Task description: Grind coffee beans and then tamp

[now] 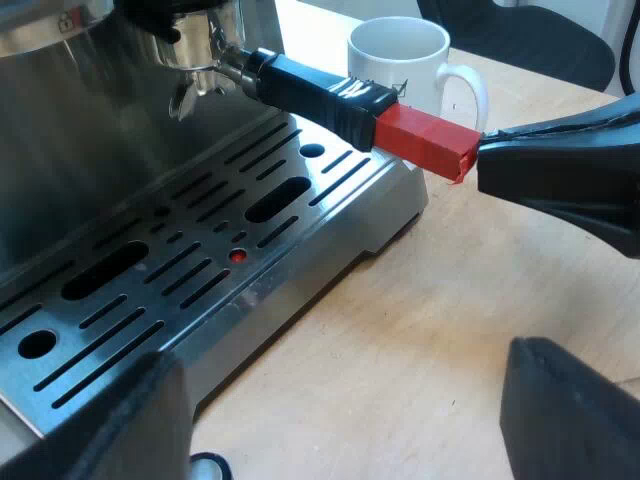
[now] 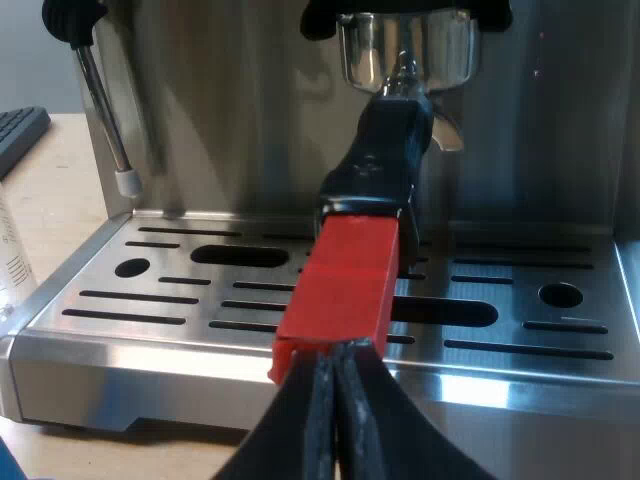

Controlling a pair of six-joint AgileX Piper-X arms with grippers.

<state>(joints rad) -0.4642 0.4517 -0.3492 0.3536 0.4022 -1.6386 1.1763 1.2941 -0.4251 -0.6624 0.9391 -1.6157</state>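
Espresso machine, its metal holder locked into the front, straight ahead of my right gripper. That gripper's fingers are pressed together, tips touching the holder's red end. The pale mark on the handle is unreadable. The left wrist view adds a white mug beyond the handle and my left gripper, spread wide over the table. The right wrist view adds a steam wand and a measuring glass with illegible gradations.

Holder's handle stuck out over the drip tray, right gripper parked at its red end, mug just behind. Bare table before the tray was roomy; steam wand hung by one tray corner.
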